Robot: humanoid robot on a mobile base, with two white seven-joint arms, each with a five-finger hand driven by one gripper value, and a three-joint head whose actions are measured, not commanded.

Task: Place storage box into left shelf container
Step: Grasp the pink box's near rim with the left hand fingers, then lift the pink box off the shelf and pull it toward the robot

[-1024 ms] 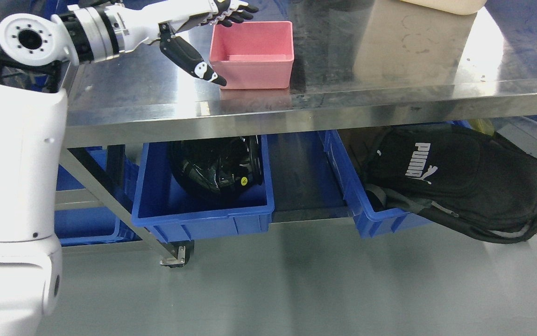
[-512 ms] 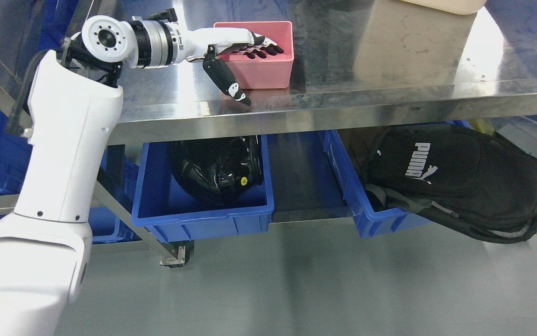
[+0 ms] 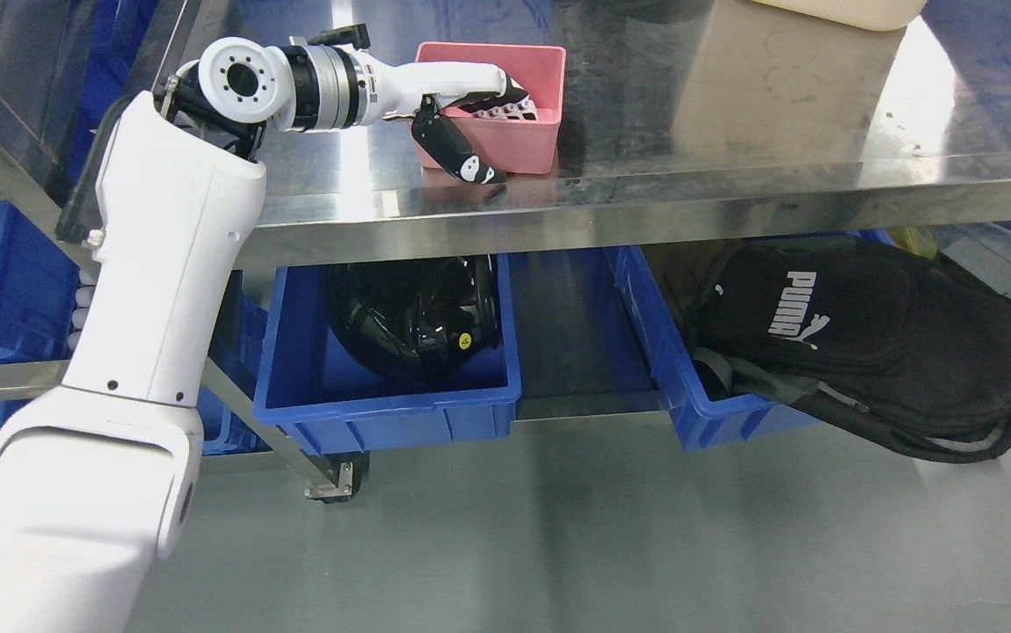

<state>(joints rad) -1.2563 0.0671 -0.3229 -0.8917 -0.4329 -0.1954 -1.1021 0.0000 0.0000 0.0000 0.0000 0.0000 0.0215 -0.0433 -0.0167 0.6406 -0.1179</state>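
Storage box [image 3: 519,141], pink, open top, sits on the steel table [image 3: 734,149] near its front edge, left of middle.

Largest to smallest:
- Steel table spans the full width, reflective top, front lip running across the upper third.
- Left arm [image 3: 163,290], white, comes up from lower left, bends at the elbow joint and reaches right over the table top.
- Black backpack [image 3: 866,334] with white PUMA print fills the right blue bin [image 3: 716,413] under the table and spills over its front side.
- Left blue bin [image 3: 382,413] on the lower shelf, under the table, roughly below the pink box; it holds a black helmet [image 3: 418,308] with a small yellow sticker.
- More blue bins at far left behind the arm, partly hidden.
- Beige object at the top edge on the table, cut off, can't tell what it is.
- Left hand [image 3: 479,114] is at the pink box: fingers [image 3: 514,105] curl down over the left wall into the inside, black thumb [image 3: 457,158] lies on the outside of the front wall, so the wall is pinched between thumb and fingers. Box bottom looks level on the table; can't tell if it is lifted off.
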